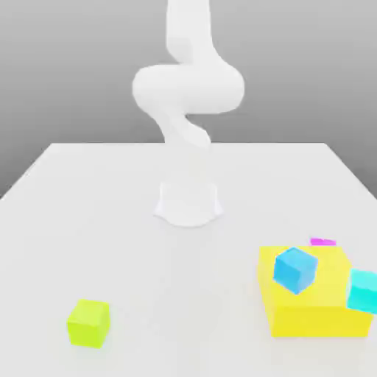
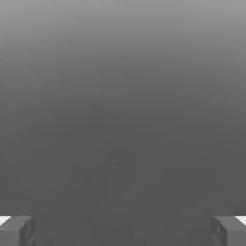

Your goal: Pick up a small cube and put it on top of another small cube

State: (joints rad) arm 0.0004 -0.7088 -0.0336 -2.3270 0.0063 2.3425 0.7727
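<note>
Lime small cube [image 1: 88,322] sits far from my wide-open, empty jaws; aiming for the blue cube [image 1: 295,269] or cyan cube [image 1: 363,290] would spoil stacking

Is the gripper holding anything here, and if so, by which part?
Nothing is held. The gripper is open with bare space between its fingers; the small lime yellow-green cube sits on the table.

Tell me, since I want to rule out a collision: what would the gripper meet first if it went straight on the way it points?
Judging by the hand view, nothing: ahead of the open gripper lies plain grey with no object between the fingertips. Depth is unclear.
</note>
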